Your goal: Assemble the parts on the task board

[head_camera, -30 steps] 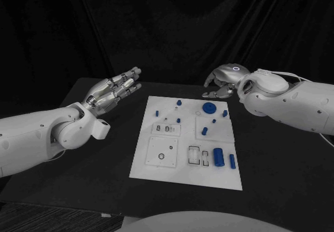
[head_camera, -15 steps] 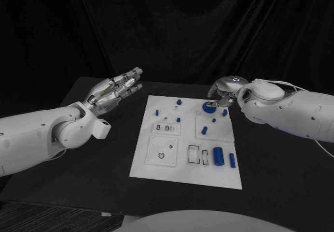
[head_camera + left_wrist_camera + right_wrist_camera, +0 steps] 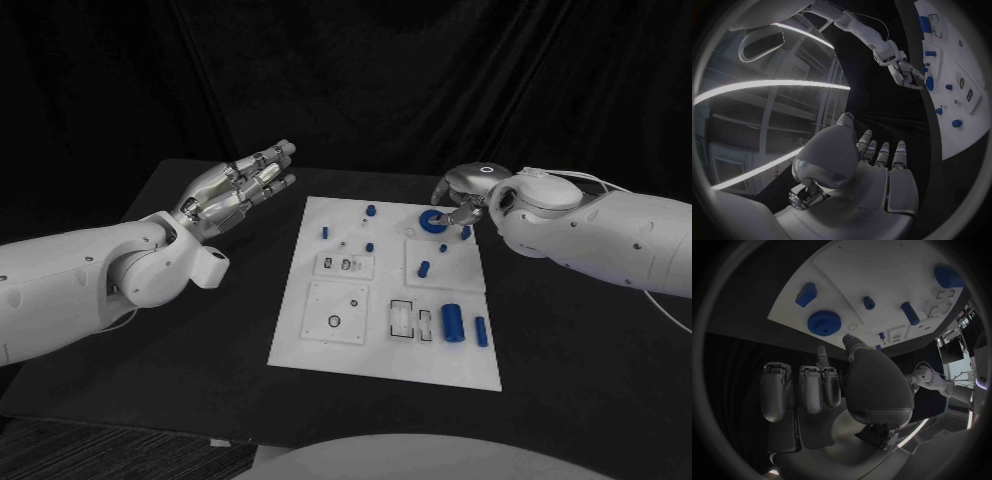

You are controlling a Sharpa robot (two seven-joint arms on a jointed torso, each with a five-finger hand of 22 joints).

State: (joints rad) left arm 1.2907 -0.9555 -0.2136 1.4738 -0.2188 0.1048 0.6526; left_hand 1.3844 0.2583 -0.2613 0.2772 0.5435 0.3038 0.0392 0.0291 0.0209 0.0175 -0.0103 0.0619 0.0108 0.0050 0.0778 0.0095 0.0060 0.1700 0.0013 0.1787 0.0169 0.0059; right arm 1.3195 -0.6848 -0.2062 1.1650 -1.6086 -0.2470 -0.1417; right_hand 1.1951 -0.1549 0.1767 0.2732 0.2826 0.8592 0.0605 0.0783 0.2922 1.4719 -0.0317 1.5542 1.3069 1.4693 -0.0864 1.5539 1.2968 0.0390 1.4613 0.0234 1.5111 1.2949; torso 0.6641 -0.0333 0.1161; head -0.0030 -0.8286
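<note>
In the head view the right hand (image 3: 464, 196) sits over the far right corner of the task board (image 3: 332, 345), and whether its fingertips touch the blue gear (image 3: 434, 221) cannot be told. In the right wrist view a blue cylinder (image 3: 949, 277) is cut off at the circle's rim. The small cut-outs in the board's middle are too small to tell what lies in them. The surface (image 3: 173, 370) fades into darkness at its far edge.

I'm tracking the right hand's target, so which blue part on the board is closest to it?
The round, ridged blue gear at the board's far right: the right hand is right by it. The other blue parts are smaller pegs and cylinders lying farther off.
</note>
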